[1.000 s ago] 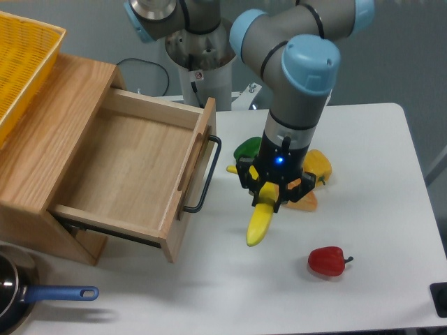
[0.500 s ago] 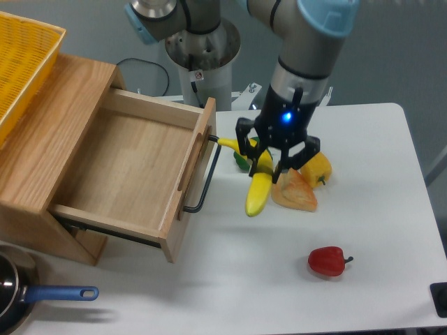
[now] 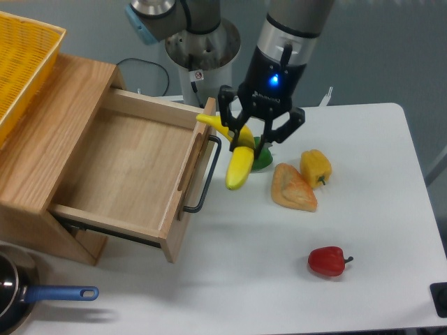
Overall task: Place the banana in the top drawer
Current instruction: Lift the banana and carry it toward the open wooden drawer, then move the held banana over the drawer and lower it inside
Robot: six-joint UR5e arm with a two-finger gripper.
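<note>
My gripper is shut on the banana and holds it in the air, just right of the open top drawer's front. The banana is yellow and hangs slanted, its lower end pointing down and its stem end reaching left over the drawer's front corner. The top drawer is a shallow light-wood box pulled out of the wooden cabinet, with nothing inside. Its black bar handle faces the table, below and left of the banana.
A green pepper lies behind the banana. A piece of brown bread, a yellow bell pepper and a red bell pepper lie on the white table. A yellow woven basket sits on the cabinet. A blue-handled pan is at bottom left.
The gripper has lifted the banana off the table and carried it up and left, from beside the peppers to the drawer's front edge.
</note>
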